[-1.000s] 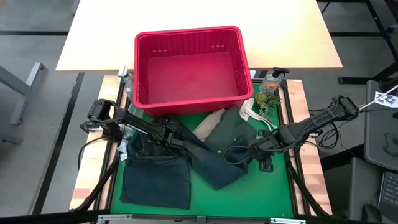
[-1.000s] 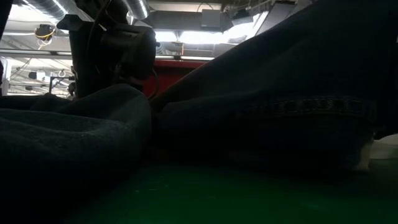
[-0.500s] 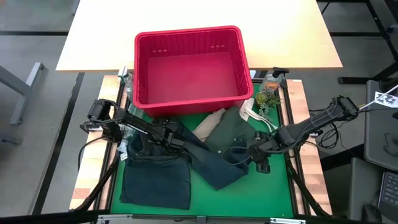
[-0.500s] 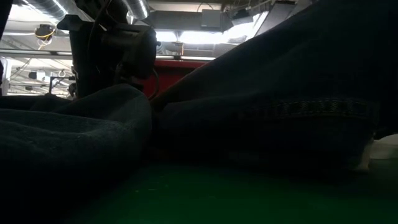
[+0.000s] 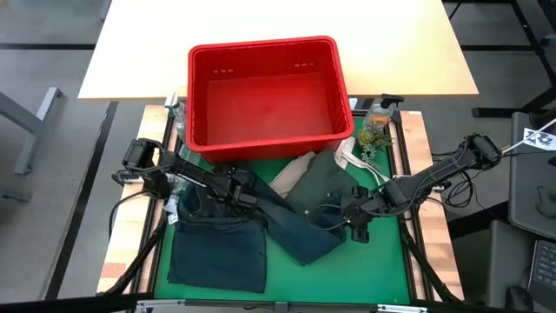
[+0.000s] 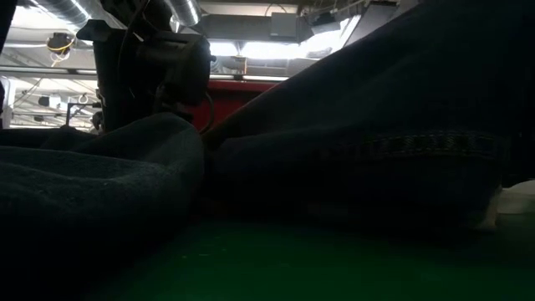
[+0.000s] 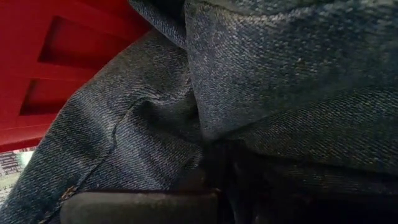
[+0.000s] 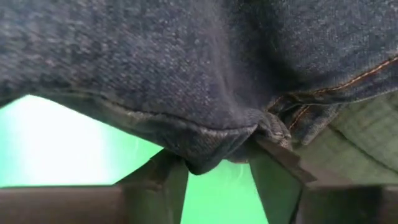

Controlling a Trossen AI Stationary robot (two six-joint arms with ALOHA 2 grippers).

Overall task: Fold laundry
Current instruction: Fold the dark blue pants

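Right gripper (image 5: pixel 347 215): low over the green mat (image 5: pixel 382 261) on the counter, at the right-hand end of the dark blue denim jeans (image 5: pixel 291 228). In the right wrist view a bunched hem of the jeans sits between its two fingers (image 8: pixel 158 180), with the jaws part-way apart about the fold; whether they press the cloth firmly cannot be told.

Left gripper (image 5: pixel 245 193): clenched, buried in the jeans at the waist end, denim filling the left wrist view; it grasps the jeans there.

The jeans lie stretched between the two grippers, across the middle of the mat. A folded dark piece (image 5: pixel 217 252) lies on the mat below the left gripper. The olive-green shirt (image 5: pixel 326 184) lies just beyond the jeans, with a tan top (image 5: pixel 291 171) beside it. The red basket (image 5: pixel 268 96) stands at the mat's far edge. A clear bottle (image 5: pixel 379 117) stands at its right corner.
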